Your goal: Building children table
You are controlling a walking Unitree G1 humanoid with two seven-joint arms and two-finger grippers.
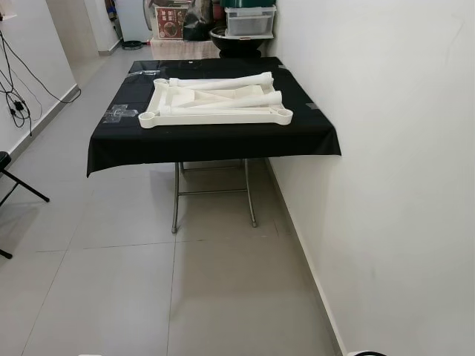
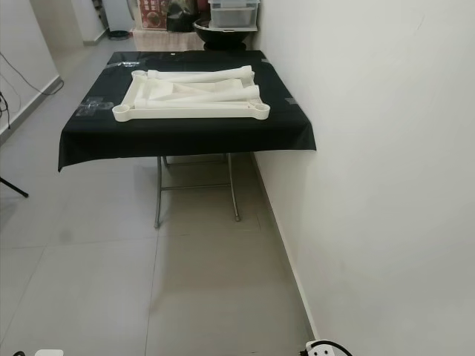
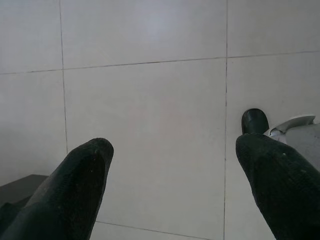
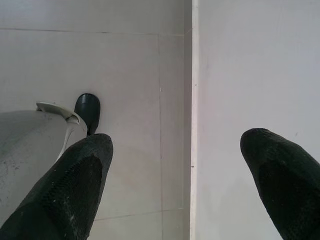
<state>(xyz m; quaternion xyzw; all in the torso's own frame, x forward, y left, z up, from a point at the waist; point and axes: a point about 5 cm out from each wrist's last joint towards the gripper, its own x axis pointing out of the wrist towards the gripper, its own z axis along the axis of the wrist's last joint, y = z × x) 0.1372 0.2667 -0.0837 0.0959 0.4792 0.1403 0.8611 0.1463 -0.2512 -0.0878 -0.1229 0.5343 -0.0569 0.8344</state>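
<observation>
White children's table parts wait on the black-draped table ahead, with both tools idle and spread wide.

The white tabletop frame (image 1: pixel 215 105) lies flat on the black-covered table (image 1: pixel 223 141), with loose white legs (image 1: pixel 223 83) resting across it, all near the middle of the cloth and close to the wall (image 1: pixel 386 148) on the robot's right. Clear tape is stuck to the cloth just beside the frame's left corner. The robot stands well back on the tiled floor (image 1: pixel 148 282). The left tool (image 3: pixel 170 165) and the right tool (image 4: pixel 175 165) both hang pointing at the floor, released and grasping nothing. The step in hand looks like the approach: walk in squarely, keep clear of the wall, and stop near enough to lift one leg off the frame without shoving the rest.
</observation>
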